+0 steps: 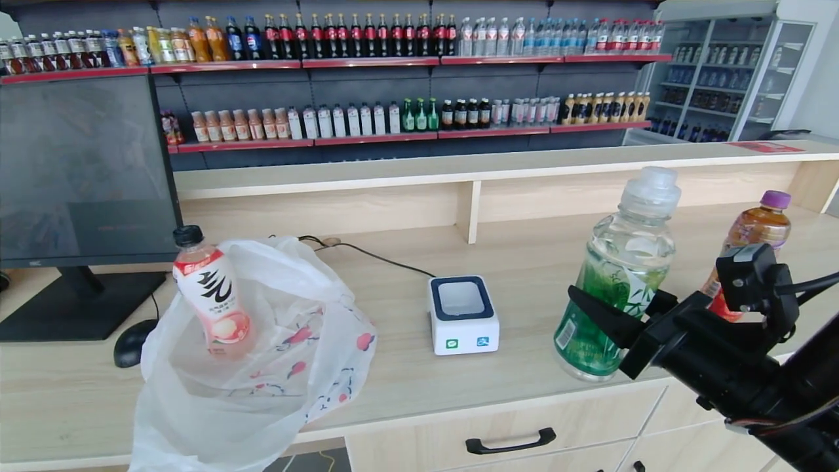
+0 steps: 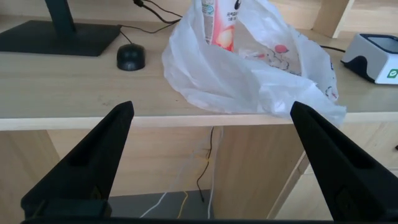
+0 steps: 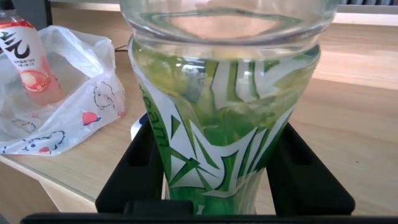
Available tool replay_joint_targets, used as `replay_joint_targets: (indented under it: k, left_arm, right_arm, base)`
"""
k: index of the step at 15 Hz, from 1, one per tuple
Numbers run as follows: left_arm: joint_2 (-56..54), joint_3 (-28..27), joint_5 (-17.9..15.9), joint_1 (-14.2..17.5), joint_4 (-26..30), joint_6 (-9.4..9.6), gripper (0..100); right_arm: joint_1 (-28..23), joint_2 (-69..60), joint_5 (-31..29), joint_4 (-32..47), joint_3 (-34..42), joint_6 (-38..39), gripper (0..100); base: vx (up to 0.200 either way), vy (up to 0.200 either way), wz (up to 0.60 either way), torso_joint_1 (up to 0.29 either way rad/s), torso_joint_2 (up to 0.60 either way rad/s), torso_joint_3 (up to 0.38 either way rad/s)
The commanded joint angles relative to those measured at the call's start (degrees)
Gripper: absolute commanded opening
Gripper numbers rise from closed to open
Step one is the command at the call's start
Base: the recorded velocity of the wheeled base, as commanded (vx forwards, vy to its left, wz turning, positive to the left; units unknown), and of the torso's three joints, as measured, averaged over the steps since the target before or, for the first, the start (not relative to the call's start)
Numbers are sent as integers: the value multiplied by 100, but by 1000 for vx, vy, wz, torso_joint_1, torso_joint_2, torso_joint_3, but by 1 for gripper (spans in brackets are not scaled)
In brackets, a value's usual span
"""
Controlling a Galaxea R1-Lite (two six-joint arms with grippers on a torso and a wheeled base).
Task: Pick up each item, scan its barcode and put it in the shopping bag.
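Near counter [image 1: 524, 262] edge, right gripper [image 3: 219, 155] clamping green-leaf-labelled bottle [image 1: 619, 275], barcode [image 1: 565, 334] showing

- Bottles on the counter [image 1: 524, 262]: three were counted, namely a pink-labelled bottle [image 1: 211, 298], a green-labelled bottle [image 1: 619, 282] and an amber bottle [image 1: 755, 229].
- Shopping bag [image 1: 314, 373]: one was counted.
- Scanner [image 1: 463, 316]: one.
- Monitor [image 1: 78, 170]: one.
- Mouse [image 1: 133, 342]: one.

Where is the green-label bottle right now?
On the head view's right, the green-label bottle sits in the right gripper near the counter's front edge, right of the scanner.
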Motion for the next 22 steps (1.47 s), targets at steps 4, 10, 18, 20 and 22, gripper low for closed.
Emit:
replay_joint_targets:
  k: [4, 10, 18, 20, 22]
  left_arm:
    - [-2, 0, 1, 0, -1, 5, 100]
    - [-2, 0, 1, 0, -1, 5, 100]
    - [-2, 0, 1, 0, -1, 5, 100]
    - [-2, 0, 1, 0, -1, -3, 100]
    - [-2, 0, 1, 0, -1, 5, 100]
  right_arm:
    - [-4, 19, 3, -3, -34, 2, 0]
    - [-22, 19, 3, -3, -105, -33, 0]
    - [-127, 397, 829, -3, -931, -1114, 0]
    - [-136, 581, 873, -3, -1247, -1263, 0]
    - [-136, 696, 1225, -3, -1335, -1870, 0]
  base:
    - [0, 200, 0, 0, -1, 1]
    - [0, 33, 0, 0, 0, 1]
    - [0, 0, 0, 0, 0, 0]
    - [0, 0, 0, 0, 0, 0]
    - [0, 0, 0, 0, 0, 0]
